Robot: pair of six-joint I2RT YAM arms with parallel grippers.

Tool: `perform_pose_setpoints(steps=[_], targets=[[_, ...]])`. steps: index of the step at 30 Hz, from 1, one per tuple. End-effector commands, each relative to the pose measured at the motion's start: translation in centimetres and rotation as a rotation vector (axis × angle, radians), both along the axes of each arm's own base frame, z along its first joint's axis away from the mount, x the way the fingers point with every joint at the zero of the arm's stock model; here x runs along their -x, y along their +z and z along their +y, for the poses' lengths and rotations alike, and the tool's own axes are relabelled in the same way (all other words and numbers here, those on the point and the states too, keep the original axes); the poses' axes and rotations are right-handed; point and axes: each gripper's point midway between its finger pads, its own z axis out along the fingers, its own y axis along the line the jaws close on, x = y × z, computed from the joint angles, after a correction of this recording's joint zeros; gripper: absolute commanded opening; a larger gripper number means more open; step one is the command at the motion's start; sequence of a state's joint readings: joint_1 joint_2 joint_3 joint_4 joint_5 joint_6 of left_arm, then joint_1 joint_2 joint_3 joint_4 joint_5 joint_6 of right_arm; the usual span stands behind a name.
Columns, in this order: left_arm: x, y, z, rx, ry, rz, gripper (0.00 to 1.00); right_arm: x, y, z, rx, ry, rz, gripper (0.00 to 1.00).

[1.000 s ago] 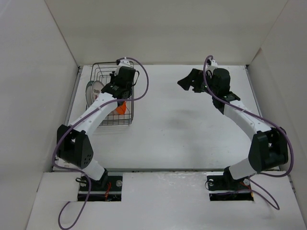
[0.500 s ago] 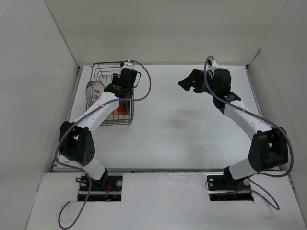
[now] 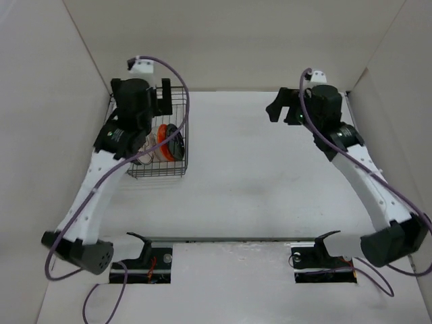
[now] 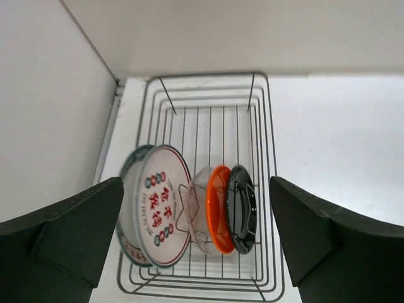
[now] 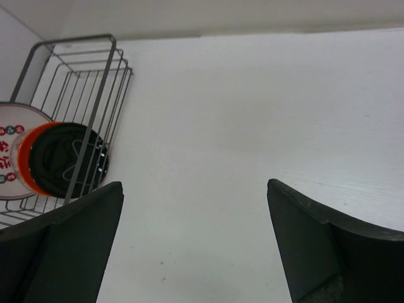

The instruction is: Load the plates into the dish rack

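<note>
The black wire dish rack (image 4: 265,126) stands at the table's back left, also in the top view (image 3: 183,158). Several plates stand on edge in it, side by side: a green-rimmed one (image 4: 126,189), a white one with red marks (image 4: 161,211), a clear glass one (image 4: 197,211), an orange one (image 4: 218,208) and a black one (image 4: 243,208). My left gripper (image 4: 196,183) hangs open above the plates, touching none. My right gripper (image 5: 193,186) is open over bare table, with the rack (image 5: 82,82) to its left.
White walls close in the table at the back and on both sides; the left wall (image 4: 44,95) runs right beside the rack. White table (image 3: 270,175) spreads to the right of the rack. The arms' bases sit at the near edge.
My left gripper has opened and lifted up out of the rack, its arm swinging left. The right arm has also risen and shifted slightly right, still open.
</note>
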State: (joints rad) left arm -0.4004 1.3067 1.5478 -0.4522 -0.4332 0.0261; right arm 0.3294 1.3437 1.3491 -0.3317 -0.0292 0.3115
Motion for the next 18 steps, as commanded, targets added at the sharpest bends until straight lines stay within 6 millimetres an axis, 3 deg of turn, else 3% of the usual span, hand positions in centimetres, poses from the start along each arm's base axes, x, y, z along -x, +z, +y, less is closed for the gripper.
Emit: perform_pose_setpoints(steps=[1,2,3,5,6,7,11,14,18], targets=[[3.7,5.9,1.6,0.054,-0.036,-0.164,1.0,4.2,6.2,-5.3,0.086,-0.183,-0.101,1.0],[4.5,6.1,2.3,0.058,-0.026,-0.177,1.0,5.2,7.0,-6.0,0.095,-0.198,-0.117,1.0],[6.9,7.0,3.5,0.076,-0.015,-0.23,1.0,8.7,9.3,-8.3,0.097,-0.254,-0.146,1.0],[8.3,7.4,4.6,0.077,0.008,-0.242,1.0,9.7,9.5,-8.7,0.107,-0.273,-0.148,1.0],[9.8,8.2,5.3,0.084,0.02,-0.27,1.0,11.7,10.8,-9.6,0.095,-0.29,-0.182,1.0],[9.8,8.3,5.4,0.084,0.02,-0.27,1.0,12.7,11.3,-9.7,0.085,-0.283,-0.198,1.0],[15.4,12.1,7.6,0.118,0.029,-0.389,1.0,17.5,13.0,-11.0,0.047,-0.259,-0.256,1.0],[17.5,13.2,9.3,0.098,0.071,-0.431,1.0,21.2,15.3,-12.0,-0.011,-0.236,-0.347,1.0],[19.2,13.5,10.3,0.093,0.092,-0.454,1.0,23.7,16.2,-13.3,-0.027,-0.252,-0.396,1.0]])
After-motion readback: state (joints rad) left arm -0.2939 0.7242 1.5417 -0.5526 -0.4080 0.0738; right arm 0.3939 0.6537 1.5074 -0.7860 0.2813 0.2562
